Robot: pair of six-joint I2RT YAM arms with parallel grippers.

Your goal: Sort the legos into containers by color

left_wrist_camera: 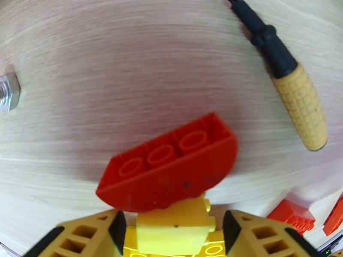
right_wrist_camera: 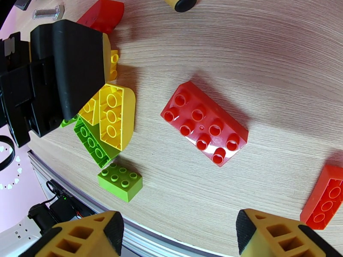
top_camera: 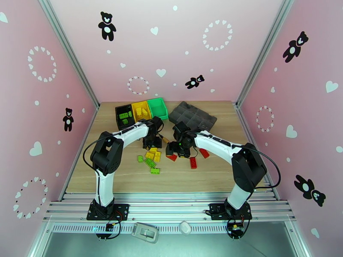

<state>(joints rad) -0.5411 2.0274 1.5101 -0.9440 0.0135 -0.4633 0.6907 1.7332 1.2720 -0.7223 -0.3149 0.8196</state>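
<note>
Top external view showed the containers (top_camera: 157, 109), a black, a yellow and a green bin joined in a row, at the far left of the table (top_camera: 214, 172), with lime green bricks in the black bin and yellow ones in the yellow bin; a dark grey tray (top_camera: 193, 116) lay just to their right. The loose legos (top_camera: 151, 160) lay mid-table, a yellow and green cluster with red ones to its right. The left end effector (top_camera: 152, 146) pointed down at the cluster's far edge, and the right end effector (top_camera: 178, 150) hung over the red pieces. Left wrist view had the yellow fingers (left_wrist_camera: 85, 236) standing open on either side of a yellow brick (left_wrist_camera: 176, 228), with narrow gaps showing and nothing clamped. A red curved brick (left_wrist_camera: 171, 163), hollow underside up, leaned on that yellow brick. A screwdriver (left_wrist_camera: 296, 95) lay beyond to the right and a silver metal piece (left_wrist_camera: 8, 91) at the left edge. Right wrist view showed that arm's fingers wide apart above the table, holding nothing. A red eight-stud brick (right_wrist_camera: 205, 124) lay ahead, studs up, and a lime green brick (right_wrist_camera: 120, 180) lay nearer the left finger.
</note>
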